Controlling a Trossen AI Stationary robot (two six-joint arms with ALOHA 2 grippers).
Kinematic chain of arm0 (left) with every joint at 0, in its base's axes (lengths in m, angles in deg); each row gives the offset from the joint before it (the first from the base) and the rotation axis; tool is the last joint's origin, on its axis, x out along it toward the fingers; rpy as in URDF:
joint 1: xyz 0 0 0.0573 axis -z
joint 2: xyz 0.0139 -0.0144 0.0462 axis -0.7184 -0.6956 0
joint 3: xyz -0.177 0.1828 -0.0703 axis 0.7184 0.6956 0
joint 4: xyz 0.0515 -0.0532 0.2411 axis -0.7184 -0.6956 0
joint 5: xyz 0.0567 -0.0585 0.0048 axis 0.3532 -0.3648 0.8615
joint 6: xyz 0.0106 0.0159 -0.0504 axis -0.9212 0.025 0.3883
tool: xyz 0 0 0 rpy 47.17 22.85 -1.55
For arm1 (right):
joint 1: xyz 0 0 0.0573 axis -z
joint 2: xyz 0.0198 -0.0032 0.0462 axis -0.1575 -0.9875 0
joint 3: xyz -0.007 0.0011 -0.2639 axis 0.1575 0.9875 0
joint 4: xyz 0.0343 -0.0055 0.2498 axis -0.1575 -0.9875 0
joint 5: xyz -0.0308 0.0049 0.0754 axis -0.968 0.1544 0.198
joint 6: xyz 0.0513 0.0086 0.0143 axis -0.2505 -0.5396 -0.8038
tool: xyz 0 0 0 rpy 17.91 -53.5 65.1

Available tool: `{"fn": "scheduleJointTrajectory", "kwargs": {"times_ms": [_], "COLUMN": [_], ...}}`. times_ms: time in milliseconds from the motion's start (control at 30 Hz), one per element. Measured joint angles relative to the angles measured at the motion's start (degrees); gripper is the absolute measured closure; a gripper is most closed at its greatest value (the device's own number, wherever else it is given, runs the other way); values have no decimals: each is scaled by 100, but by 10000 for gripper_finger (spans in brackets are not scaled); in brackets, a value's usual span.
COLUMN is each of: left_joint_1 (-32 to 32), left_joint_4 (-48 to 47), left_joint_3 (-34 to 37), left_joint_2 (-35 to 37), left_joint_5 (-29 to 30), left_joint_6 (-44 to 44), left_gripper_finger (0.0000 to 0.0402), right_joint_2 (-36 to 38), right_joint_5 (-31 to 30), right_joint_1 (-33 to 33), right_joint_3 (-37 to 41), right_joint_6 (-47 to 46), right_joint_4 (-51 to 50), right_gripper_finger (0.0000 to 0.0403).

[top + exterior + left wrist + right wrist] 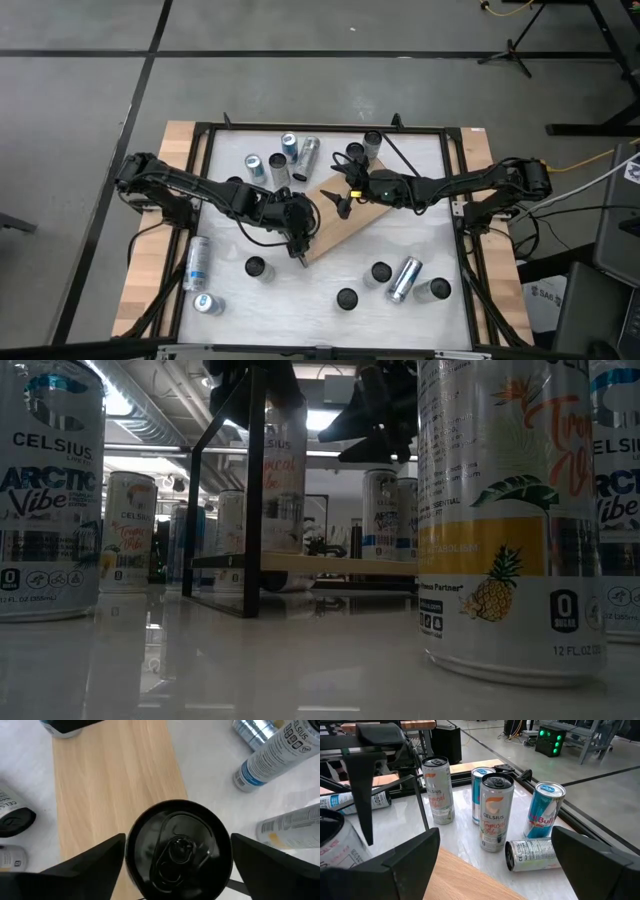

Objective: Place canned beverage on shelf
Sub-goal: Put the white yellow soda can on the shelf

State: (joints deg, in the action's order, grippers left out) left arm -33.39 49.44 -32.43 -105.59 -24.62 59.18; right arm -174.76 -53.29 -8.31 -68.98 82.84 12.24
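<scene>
Now | left gripper (177, 857) apart, flanking can (177, 851) at shelf (115, 785) edge | right gripper (495, 860) apart.

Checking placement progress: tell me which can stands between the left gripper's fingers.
The black-topped can, upright on the shelf end, between the left gripper's open fingers; every other can is outside that gap.

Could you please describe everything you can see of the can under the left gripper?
The can stands upright on the light wood-grain shelf, near one of the board's ends, seen from above as a black lid with its pull tab unopened. The left gripper straddles it with jaws open, so nothing grips it. Its side label reads Celsius, Tropical Vibe.
</scene>
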Motion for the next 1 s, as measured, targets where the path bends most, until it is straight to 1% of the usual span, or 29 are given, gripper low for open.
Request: {"fn": "scheduleJointTrajectory", "kwargs": {"times_ms": [133,267,400,733,1000], "left_joint_1": [0,0,0,2,-40], "left_joint_4": [26,43,100,99,96], "left_joint_3": [0,0,0,-2,-2], "left_joint_2": [0,4,6,9,11], "left_joint_5": [-24,-193,-366,-1140,-1198], "left_joint_6": [12,27,241,349,458], "left_gripper_finger": [42,44,45,46,46], "right_joint_2": [0,0,0,0,0], "right_joint_5": [-1,-1,-1,1,-1], "right_joint_1": [0,0,0,0,0], "right_joint_3": [0,0,0,0,0], "right_joint_6": [0,0,0,0,3], "right_joint_4": [1,2,2,0,0], "right_gripper_finger": [27,27,27,27,27]}}
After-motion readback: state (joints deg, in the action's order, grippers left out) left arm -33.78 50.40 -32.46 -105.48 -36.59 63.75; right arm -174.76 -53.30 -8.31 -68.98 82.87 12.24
